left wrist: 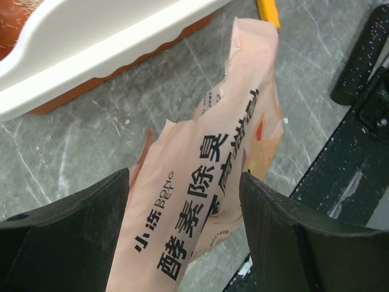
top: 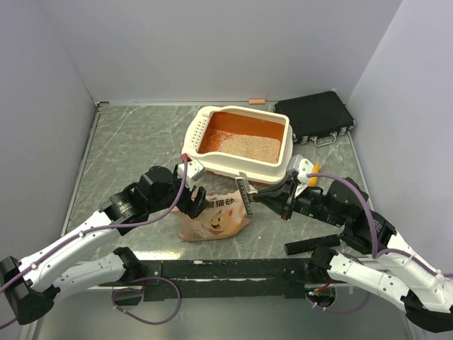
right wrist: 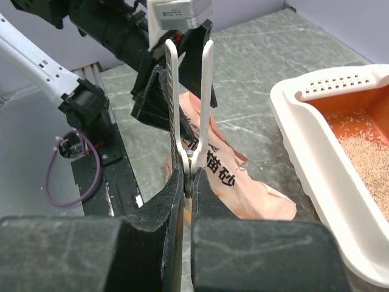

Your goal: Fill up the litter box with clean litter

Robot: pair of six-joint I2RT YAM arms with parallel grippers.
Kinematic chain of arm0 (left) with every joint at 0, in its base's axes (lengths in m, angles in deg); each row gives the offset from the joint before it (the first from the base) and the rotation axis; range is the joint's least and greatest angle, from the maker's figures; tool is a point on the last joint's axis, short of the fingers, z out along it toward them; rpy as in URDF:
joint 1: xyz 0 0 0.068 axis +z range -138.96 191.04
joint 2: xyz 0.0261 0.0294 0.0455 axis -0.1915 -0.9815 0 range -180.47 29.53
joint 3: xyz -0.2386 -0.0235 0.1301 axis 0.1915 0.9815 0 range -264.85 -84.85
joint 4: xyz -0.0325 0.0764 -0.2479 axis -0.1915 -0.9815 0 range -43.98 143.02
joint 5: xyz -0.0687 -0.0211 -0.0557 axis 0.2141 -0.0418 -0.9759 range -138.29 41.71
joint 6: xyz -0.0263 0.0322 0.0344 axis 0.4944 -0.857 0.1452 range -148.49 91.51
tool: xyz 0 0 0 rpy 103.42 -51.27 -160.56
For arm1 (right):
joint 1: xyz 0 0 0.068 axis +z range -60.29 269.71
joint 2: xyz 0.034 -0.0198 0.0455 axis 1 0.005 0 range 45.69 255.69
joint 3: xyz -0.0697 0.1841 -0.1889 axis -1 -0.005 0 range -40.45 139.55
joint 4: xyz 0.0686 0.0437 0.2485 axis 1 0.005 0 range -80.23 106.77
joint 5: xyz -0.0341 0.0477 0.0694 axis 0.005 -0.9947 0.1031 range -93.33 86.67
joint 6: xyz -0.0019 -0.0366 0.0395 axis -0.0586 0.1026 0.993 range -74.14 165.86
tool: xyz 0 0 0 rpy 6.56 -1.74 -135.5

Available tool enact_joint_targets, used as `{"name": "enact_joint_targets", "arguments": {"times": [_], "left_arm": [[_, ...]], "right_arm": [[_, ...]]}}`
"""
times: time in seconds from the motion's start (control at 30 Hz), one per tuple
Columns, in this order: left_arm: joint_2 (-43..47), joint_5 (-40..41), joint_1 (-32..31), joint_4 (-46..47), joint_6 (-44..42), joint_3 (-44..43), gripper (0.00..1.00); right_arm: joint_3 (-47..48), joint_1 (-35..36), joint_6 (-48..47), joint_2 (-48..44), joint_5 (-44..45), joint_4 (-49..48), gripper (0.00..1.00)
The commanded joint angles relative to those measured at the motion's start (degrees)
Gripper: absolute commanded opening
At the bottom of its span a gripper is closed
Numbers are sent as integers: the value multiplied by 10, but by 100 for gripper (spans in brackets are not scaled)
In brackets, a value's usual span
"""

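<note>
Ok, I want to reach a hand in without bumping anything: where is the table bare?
Most room is on the left of the table, between the side wall and the litter box. It is crowded in front of the box, where the bag, left gripper and right gripper meet. The black case fills the back right corner.

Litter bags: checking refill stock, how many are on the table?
1: the crumpled tan litter bag sits beside the litter box, on its near side. No other shows.

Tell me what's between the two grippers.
The bag. In the top view, its top sits between the open left gripper and the right gripper, beside the white clip that the right one holds.
</note>
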State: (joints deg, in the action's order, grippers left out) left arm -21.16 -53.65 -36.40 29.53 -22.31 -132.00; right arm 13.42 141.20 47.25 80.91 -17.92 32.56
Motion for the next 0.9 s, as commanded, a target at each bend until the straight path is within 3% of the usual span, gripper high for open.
{"name": "enact_joint_targets", "arguments": {"times": [0.0,0.2,0.67,0.7,0.77,0.8,0.87], "left_arm": [[17,-22,-1,-11,-10,2,76],[19,-2,-2,-39,-18,0,74],[21,-9,-2,-75,-34,-2,61],[18,-18,-2,-75,-34,-3,58],[9,-28,-2,-82,-34,-13,41],[6,-31,-2,-85,-34,-19,26],[-6,-24,-2,-97,-37,-25,14]], "right_arm": [[-7,-4,-9,10,2,-13,0],[-6,-15,-10,34,-21,-16,0],[-5,-132,-16,91,-168,-65,0],[-3,-133,-16,99,-172,-64,0],[4,-133,-20,125,-185,-60,0],[5,-133,-24,133,-193,-62,0],[5,-134,-39,149,-212,-70,0]]}}
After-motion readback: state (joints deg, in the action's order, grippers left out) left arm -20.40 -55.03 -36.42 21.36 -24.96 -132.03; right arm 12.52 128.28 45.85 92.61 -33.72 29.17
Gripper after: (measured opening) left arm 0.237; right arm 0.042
